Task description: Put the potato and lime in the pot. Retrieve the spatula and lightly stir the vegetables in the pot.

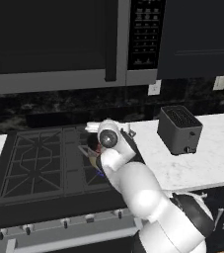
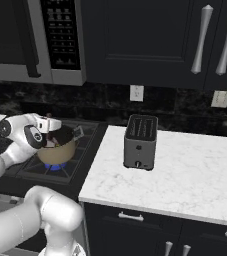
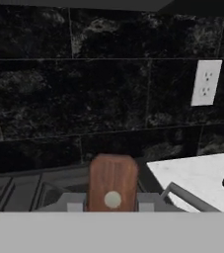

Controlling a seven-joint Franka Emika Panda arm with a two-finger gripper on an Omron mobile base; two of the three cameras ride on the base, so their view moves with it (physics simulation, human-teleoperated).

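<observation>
The tan pot (image 2: pixel 59 152) stands on the right front burner with a blue flame under it, its grey side handle (image 2: pixel 78 132) pointing right. My gripper (image 2: pixel 51 134) hangs over the pot's dark opening. In the hand view the spatula's brown wooden handle (image 3: pixel 112 179) stands upright between my fingers, with my gripper (image 3: pixel 112 203) shut on it. The spatula's head is hidden below. In the left base view my arm covers most of the pot (image 1: pixel 93 157). The potato and lime are hidden.
A dark toaster (image 2: pixel 140 141) sits on the white marble counter (image 2: pixel 195 180) right of the stove (image 1: pixel 39 163). A microwave (image 1: pixel 59 39) hangs above the stove, cabinets to its right. A wall outlet (image 3: pixel 205 83) is on the black backsplash.
</observation>
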